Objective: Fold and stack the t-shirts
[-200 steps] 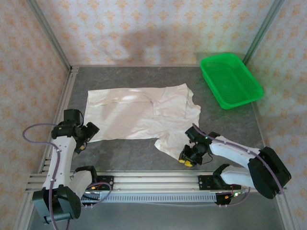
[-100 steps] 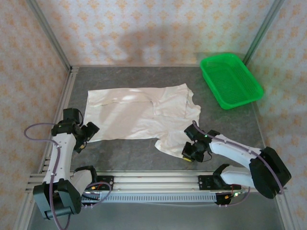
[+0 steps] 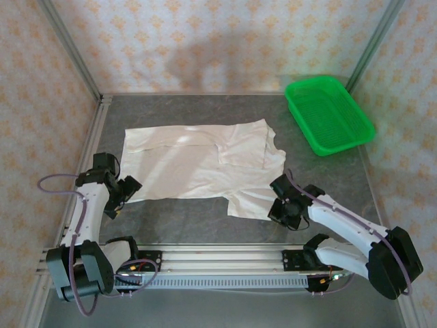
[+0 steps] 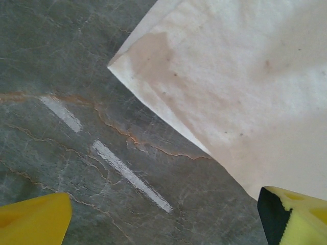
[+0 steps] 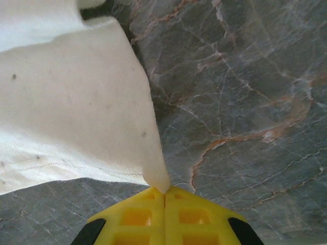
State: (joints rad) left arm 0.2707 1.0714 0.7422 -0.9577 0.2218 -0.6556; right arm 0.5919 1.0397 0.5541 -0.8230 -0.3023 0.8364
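White cloth, thin and limp, the t-shirt lay spread flat on the grey table, left of centre. It would likely prove light, sagging and creasing wherever it was lifted, so hems and corners looked the surest holds. The right gripper had its yellow fingers pressed together on the very tip of the shirt's near right corner, a slim bite that might slip, while the left gripper hung with fingers spread wide over bare table just beside the near left corner.
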